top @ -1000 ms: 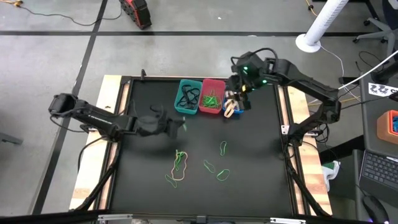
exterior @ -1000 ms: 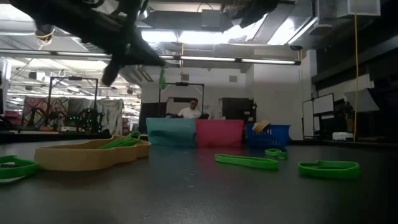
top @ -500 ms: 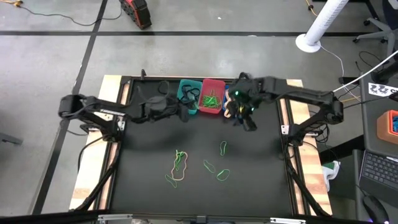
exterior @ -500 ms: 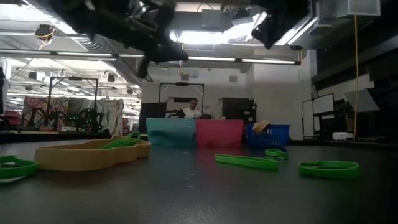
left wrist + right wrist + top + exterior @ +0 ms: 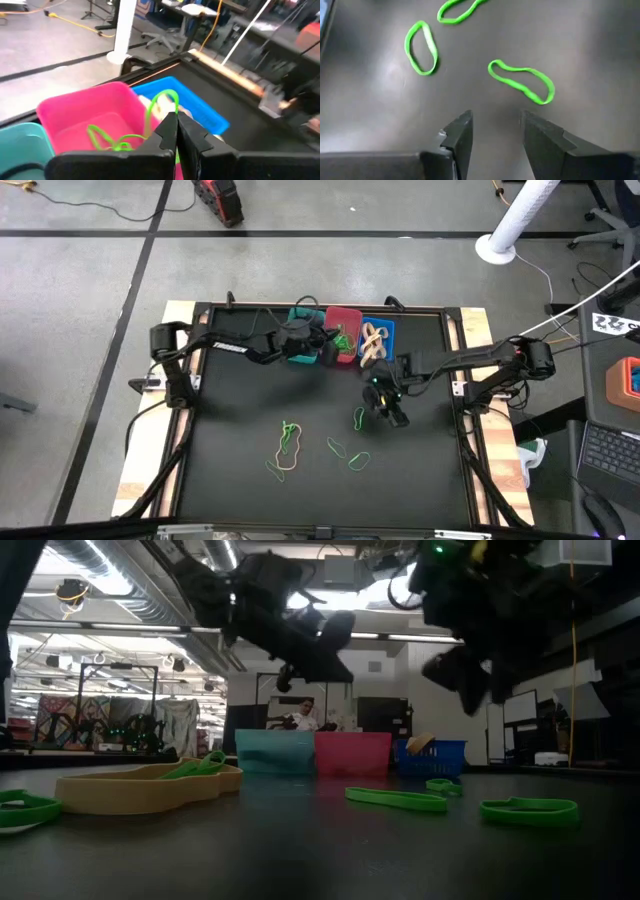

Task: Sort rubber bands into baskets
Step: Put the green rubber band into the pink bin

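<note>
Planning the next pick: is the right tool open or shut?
Open: the right tool shows a clear gap between its fingers, empty, above green rubber bands.

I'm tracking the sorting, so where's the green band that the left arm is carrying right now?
The green band is pinched in the shut left pincer, which hangs over the pink basket, with the blue basket just beyond it in the left wrist view.

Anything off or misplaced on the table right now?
Nothing stands out. The three baskets stand upright in a row; loose rubber bands lie unsorted on the mat. The left gripper pinches a green band over the pink basket.
</note>
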Controlling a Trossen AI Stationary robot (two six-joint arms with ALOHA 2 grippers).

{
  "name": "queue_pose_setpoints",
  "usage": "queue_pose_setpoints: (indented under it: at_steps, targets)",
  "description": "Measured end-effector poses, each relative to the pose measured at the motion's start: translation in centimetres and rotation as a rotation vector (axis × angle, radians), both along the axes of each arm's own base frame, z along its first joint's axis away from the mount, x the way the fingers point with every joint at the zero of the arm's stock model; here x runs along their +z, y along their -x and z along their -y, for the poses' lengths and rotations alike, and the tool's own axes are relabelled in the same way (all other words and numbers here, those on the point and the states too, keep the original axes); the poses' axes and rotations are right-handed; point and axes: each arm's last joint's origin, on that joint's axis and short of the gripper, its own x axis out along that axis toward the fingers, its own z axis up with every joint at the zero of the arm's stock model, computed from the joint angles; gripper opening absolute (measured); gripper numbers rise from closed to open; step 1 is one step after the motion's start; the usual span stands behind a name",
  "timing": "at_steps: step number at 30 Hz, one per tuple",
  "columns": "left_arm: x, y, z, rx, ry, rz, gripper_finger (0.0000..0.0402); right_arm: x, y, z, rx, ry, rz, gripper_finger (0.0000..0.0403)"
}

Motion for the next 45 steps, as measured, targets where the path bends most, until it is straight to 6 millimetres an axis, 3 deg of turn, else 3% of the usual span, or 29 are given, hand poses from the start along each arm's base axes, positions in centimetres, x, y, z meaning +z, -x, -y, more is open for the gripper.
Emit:
queue_pose_setpoints:
  at_steps: [8, 13, 23, 32, 45]
  targets:
    - [-1.1, 0.0, -2.2, 0.029, -0.062, -0.076, 0.002, -2.6, -0.3, -1.5, 0.011, 0.119, 0.159, 0.016]
    - [-1.2, 0.2, -2.7, 0.037, -0.076, -0.088, 0.0051, -3.1, -0.6, -1.2, -0.036, 0.195, 0.244, 0.016]
    - [-1.4, 0.2, -2.5, 0.037, -0.044, -0.093, 0.0127, -3.3, -0.5, -1.0, -0.066, 0.253, 0.234, 0.016]
    - [-1.4, -0.3, -1.1, -0.001, -0.04, -0.089, 0.0132, -3.7, -0.7, -1.0, -0.064, 0.254, 0.222, 0.016]
    - [-2.0, -0.3, -0.4, -0.019, -0.019, -0.151, 0.0132, -7.0, -2.0, -0.8, -0.084, 0.335, 0.148, 0.016]
